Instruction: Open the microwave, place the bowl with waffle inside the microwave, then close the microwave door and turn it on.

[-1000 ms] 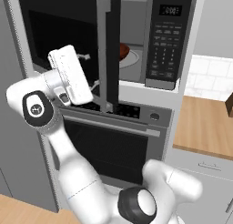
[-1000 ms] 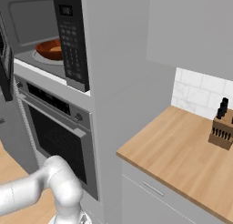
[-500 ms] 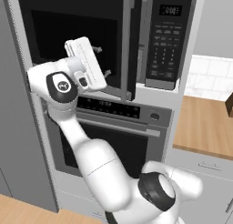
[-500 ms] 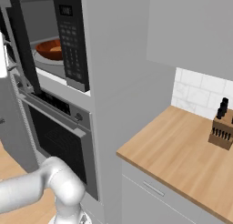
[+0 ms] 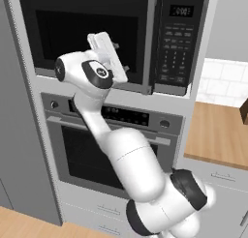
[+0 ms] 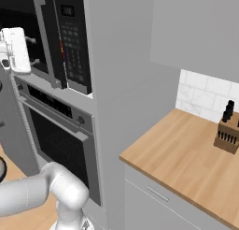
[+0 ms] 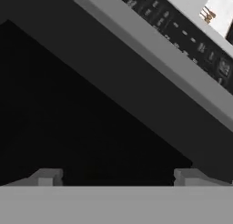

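The microwave (image 5: 177, 43) is built in above the oven, and its keypad panel (image 6: 72, 42) with a small display is at the right. The microwave door (image 5: 87, 34) is nearly shut, with a narrow gap beside the keypad. Its long silver handle (image 5: 150, 43) runs vertically beside the keypad. My gripper (image 5: 122, 57) is open, with its fingertips (image 7: 45, 176) right against the dark door window (image 7: 68, 104), just left of the handle (image 7: 159, 50). Nothing is between the fingers. From the right base view my gripper (image 6: 31, 49) is left of the handle (image 6: 42, 32). The bowl and waffle are almost hidden behind the door.
A steel wall oven (image 5: 116, 135) with a horizontal bar handle sits directly below the microwave. A wooden counter (image 6: 186, 159) extends to the right and carries a knife block (image 6: 226, 131). A tall grey panel (image 5: 19, 135) borders the left side.
The door has swung from half open to nearly shut with my open gripper pressing on it, moving right. The bowl seen inside earlier is now almost covered.
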Tool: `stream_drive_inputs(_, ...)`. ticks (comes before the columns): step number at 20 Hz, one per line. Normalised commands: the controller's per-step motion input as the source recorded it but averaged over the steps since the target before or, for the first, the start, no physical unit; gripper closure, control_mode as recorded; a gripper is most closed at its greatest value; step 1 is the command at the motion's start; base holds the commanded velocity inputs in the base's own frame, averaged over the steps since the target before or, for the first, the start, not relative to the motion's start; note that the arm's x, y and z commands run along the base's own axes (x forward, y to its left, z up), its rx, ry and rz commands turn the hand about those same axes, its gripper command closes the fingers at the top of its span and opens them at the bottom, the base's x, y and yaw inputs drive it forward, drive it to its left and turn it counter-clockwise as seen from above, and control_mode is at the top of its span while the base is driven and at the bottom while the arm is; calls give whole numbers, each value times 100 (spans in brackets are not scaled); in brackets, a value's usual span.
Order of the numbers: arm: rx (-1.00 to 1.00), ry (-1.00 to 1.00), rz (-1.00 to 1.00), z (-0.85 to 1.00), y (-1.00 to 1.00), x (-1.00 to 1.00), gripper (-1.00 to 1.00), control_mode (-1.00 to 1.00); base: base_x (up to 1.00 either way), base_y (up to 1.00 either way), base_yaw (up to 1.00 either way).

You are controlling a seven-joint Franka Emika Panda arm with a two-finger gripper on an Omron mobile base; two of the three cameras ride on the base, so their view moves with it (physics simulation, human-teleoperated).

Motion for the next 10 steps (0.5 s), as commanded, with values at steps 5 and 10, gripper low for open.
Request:
stream_drive_inputs(5,5,2,19,-22,-49,80,-100,-100,0,0,0)
stream_drive_inputs(10,2,9,20,-47,-28,99,-100,-100,0,0,0)
